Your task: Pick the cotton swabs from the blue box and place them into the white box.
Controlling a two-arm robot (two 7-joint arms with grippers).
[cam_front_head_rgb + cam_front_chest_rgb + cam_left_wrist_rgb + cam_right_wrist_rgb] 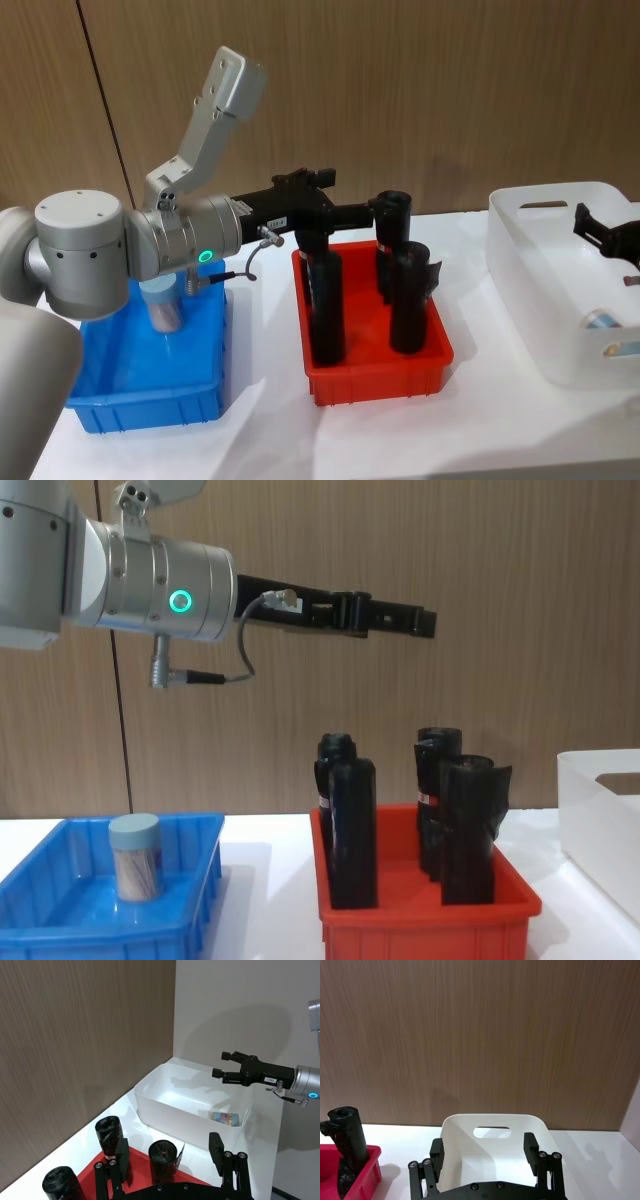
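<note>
One cotton swab jar stands upright in the blue box; the chest view shows the jar with its grey-blue lid inside the blue box. A second jar lies on its side in the white box, seen from the head as a jar near the white box's front corner. My left gripper is open and empty, held high above the red bin, well right of the blue box. My right gripper hovers open and empty over the white box.
A red bin with several tall rolls of black plastic bags sits between the two boxes, under my left gripper. A wood-panel wall runs close behind the white table.
</note>
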